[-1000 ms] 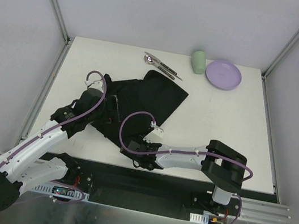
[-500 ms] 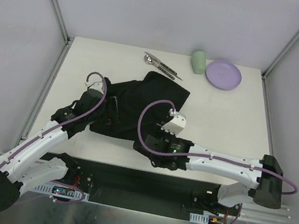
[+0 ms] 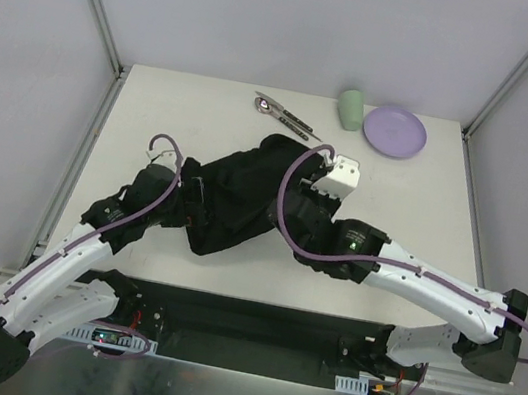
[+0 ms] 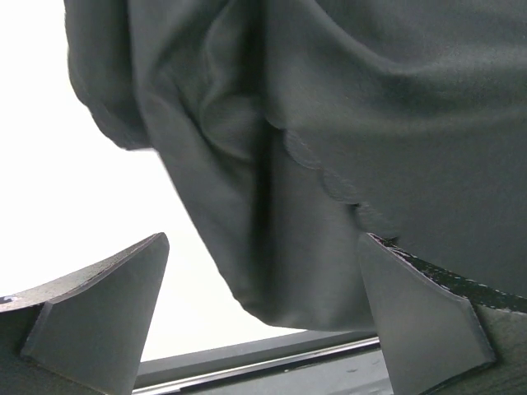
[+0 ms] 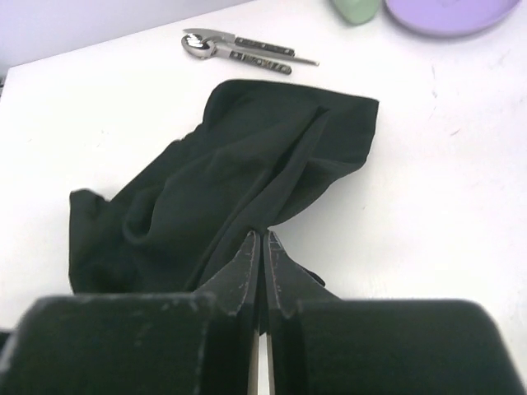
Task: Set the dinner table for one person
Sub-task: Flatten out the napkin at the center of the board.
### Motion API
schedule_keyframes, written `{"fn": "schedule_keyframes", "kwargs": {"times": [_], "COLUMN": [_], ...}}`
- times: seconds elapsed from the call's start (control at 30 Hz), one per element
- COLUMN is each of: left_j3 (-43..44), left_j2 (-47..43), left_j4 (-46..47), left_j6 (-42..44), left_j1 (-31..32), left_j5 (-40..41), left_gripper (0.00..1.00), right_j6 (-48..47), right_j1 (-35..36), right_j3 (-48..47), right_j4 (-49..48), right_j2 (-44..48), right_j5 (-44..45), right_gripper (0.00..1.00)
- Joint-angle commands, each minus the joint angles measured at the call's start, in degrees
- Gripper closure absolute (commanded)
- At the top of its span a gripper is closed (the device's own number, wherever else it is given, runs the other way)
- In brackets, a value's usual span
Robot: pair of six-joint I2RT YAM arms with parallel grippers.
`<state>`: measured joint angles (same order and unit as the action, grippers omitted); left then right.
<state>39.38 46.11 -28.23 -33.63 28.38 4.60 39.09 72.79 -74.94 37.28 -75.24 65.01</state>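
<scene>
Your right gripper (image 5: 263,239) pinches the rumpled black cloth mat (image 3: 240,189), jaws shut | your left gripper (image 4: 263,240) gapes wide, holding nothing — cloth just ahead | dinner table (image 3: 415,203) spreads beneath both arms.

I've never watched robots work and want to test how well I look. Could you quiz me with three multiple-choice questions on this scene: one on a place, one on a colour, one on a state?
1. Where is the purple plate?
A) at the far right corner of the table
B) at the near left edge
C) in the middle

2. What colour is the cup?
A) red
B) pale green
C) black

3. How is the right gripper?
A) wide open
B) shut on the black cloth
C) gripping the cup

Answers:
1 A: it sits at the far right corner, beside the cup.
2 B: it looks pale green from above.
3 B: the wrist view shows it closed, with cloth pinched in it.
</scene>
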Motion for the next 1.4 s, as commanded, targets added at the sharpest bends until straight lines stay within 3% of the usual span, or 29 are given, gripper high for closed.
{"fn": "schedule_keyframes", "kwargs": {"times": [0.0, 0.23, 0.4, 0.6, 0.9, 1.37], "left_j3": [0.1, 4.0, 8.0, 10.9, 13.1, 13.5], "left_j2": [-2.3, 0.0, 5.8, 10.8, 12.3, 17.6], "left_j4": [-0.7, -2.5, -4.1, -6.4, -10.7, -11.1], "left_j6": [3.3, 4.8, 7.0, 7.5, 10.9, 17.5], "left_j1": [-0.1, 5.6, 20.0, 30.8, 36.4, 39.6], "left_j5": [-1.4, 2.9, 11.3, 19.8, 23.9, 21.3], "left_gripper": [0.01, 0.01, 0.01, 0.01, 0.01, 0.01], "right_j6": [-15.1, -25.1, -28.4, -27.8, -28.6, -28.5], "right_j1": [-6.0, -13.9, -17.2, -21.8, -27.2, -29.3], "right_j3": [-3.5, -12.8, -18.7, -18.3, -18.3, -18.3], "right_j4": [-11.7, -14.3, -13.4, -13.2, -11.6, -11.5], "right_j2": [1.3, -6.0, -11.3, -11.7, -11.2, -11.7], "right_j5": [-4.4, -16.9, -27.6, -33.9, -39.5, -43.2], "right_gripper": [0.99, 0.99, 0.99, 0.99, 0.99, 0.99]}}
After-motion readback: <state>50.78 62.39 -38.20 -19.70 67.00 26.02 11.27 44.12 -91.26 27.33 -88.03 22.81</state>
